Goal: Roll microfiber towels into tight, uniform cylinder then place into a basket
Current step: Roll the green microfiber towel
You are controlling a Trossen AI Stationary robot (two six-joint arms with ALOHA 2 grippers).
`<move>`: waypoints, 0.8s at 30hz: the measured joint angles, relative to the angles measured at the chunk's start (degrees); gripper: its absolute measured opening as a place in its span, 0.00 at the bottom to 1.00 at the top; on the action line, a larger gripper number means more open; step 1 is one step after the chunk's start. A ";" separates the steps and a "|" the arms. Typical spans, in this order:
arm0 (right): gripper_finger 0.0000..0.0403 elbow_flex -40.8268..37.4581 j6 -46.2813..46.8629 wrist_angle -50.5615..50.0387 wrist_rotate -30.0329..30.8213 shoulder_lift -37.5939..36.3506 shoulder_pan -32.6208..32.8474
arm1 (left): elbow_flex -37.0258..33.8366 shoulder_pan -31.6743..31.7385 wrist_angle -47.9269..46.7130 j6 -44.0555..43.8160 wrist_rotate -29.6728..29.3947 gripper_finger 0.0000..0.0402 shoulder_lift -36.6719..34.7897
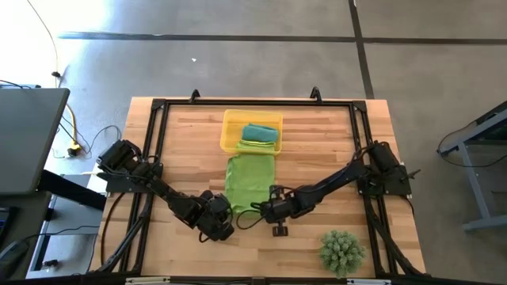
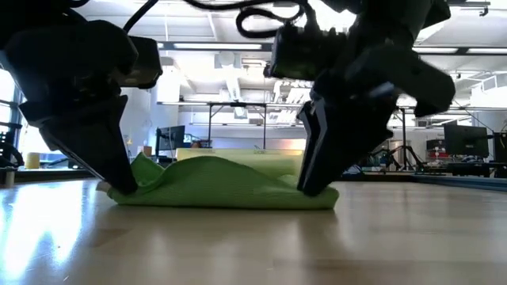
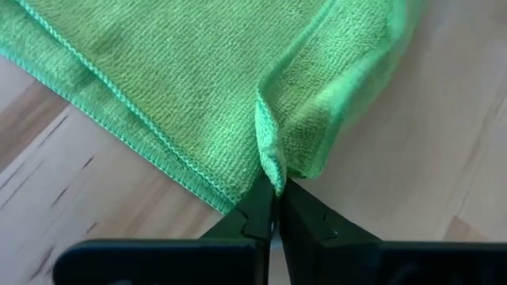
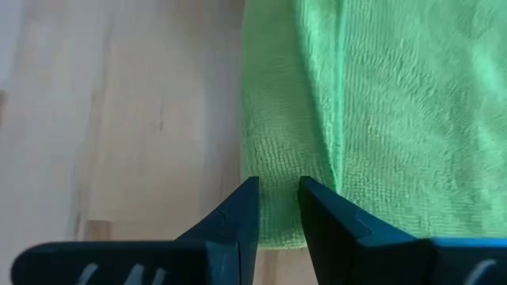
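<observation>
At lower centre of the high view, left end effector (image 1: 224,224) pinches the near corner of the flat lime-green towel (image 1: 250,180); right end effector (image 1: 265,210) stands narrowly parted over the other corner. Beyond, yellow basket (image 1: 228,134) holds two rolled towels (image 1: 260,136).

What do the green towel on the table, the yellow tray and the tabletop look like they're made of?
The green towel looks like microfiber cloth: fine looped pile with a stitched hem, pinched by the left gripper. The yellow tray seems translucent plastic, smooth and slightly glossy. The tabletop appears to be light wooden planks, with visible grain and board seams, probably sealed.
</observation>
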 joint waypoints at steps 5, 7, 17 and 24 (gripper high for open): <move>0.21 0.25 0.17 0.59 0.04 2.50 0.02 | 0.02 0.02 -0.02 1.94 0.29 0.08 -0.04; 0.21 0.31 0.18 0.76 0.08 3.26 0.03 | 0.02 0.02 -0.13 3.48 1.17 0.11 -0.22; 0.21 0.20 0.01 0.48 -0.39 3.14 0.02 | 0.07 0.20 -4.62 12.63 3.43 0.21 -10.63; 0.21 0.11 0.02 0.62 -0.43 3.25 0.02 | 0.07 -1.75 -3.07 19.20 2.73 0.21 -14.30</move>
